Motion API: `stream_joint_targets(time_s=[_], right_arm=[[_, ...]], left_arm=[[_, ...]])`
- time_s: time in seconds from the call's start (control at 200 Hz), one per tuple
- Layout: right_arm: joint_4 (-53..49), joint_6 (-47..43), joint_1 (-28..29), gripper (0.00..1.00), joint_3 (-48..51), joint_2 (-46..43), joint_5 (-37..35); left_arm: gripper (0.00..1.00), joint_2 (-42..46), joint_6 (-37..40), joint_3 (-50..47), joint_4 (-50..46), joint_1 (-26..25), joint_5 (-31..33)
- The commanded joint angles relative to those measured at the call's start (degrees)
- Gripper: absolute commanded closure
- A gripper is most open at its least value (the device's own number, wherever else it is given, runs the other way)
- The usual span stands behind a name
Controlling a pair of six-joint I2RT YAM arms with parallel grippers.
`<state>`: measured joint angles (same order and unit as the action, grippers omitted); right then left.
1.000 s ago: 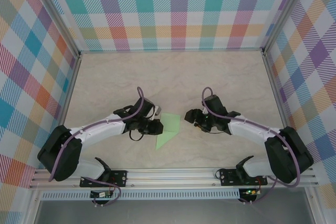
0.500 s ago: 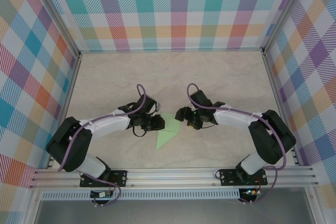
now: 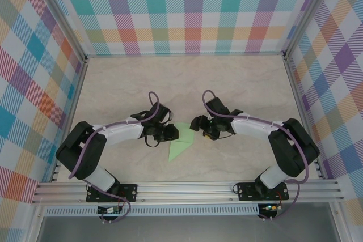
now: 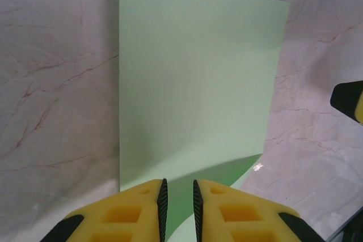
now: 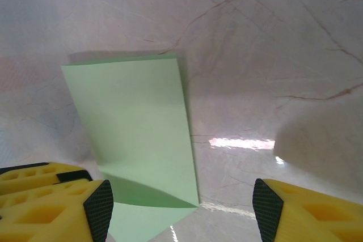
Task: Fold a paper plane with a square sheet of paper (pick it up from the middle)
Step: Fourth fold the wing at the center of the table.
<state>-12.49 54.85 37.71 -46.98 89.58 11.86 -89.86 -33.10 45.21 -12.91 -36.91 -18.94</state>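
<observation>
The square sheet of paper (image 3: pixel 180 147) is pale green and lies partly folded on the table between both arms. Its lower point aims at the near edge. In the left wrist view a flat panel of the paper (image 4: pixel 198 83) rises ahead of me and throws a dark shadow below it. My left gripper (image 3: pixel 173 135) sits at the paper's left edge. Its pads (image 4: pixel 162 208) stand a narrow gap apart, with nothing pinched between them. My right gripper (image 3: pixel 196 124) hangs at the paper's upper right, open wide. The paper (image 5: pixel 136 117) has a folded corner lying between the right gripper's fingers (image 5: pixel 97 208).
The marbled beige tabletop (image 3: pixel 238 83) is walled by plaid panels (image 3: pixel 193 9) at the back and sides. An aluminium rail (image 3: pixel 187 188) runs along the near edge. One tip of the right gripper (image 4: pixel 348 99) shows at the right edge of the left wrist view.
The right arm has swung left and its gripper has come up against the paper's upper right. The left gripper is still at the paper's left edge, its jaws a little wider.
</observation>
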Motion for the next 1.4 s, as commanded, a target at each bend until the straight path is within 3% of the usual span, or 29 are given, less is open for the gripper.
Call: stream_joint_targets(time_s=[0.0,0.115,0.38,0.445,0.53,0.63,0.785,1.02,1.225,1.395], right_arm=[[2.60,-0.12,0.17,0.32,-0.92,2.02,3.60],[3.87,0.19,0.25,0.34,-0.55,2.96,4.75],[2.68,-0.67,0.25,0.34,0.32,0.96,2.96],[2.72,-0.69,0.25,0.34,0.63,0.69,2.81],[2.72,-0.65,0.34,0.34,0.83,0.67,2.80],[2.58,-0.40,0.65,0.34,1.13,0.51,2.13],[3.11,-0.16,0.87,0.34,1.24,0.53,1.92],[4.22,0.30,1.91,0.34,1.77,0.51,2.36],[4.87,0.62,2.71,0.35,2.54,0.39,2.77],[5.81,1.02,2.97,0.35,2.52,1.35,3.97]], left_arm=[[0.79,-1.21,0.39,1.02,0.78,0.87,0.27],[0.79,-1.02,0.26,1.29,-0.23,0.88,1.37],[0.70,10.55,2.86,3.63,-9.37,0.90,7.95],[0.69,12.86,2.87,3.30,-9.64,0.94,6.25],[0.69,14.18,1.30,1.69,-6.34,0.87,-0.88],[0.69,13.22,-0.01,0.48,-3.53,0.44,-7.08],[0.71,9.60,0.50,0.55,-3.53,-0.26,-7.99],[0.76,2.70,-0.85,-0.77,0.50,-0.27,-7.31],[0.82,0.57,0.41,0.42,-2.54,-0.19,0.08],[0.84,-1.14,0.81,0.25,-2.55,-0.18,0.34]])
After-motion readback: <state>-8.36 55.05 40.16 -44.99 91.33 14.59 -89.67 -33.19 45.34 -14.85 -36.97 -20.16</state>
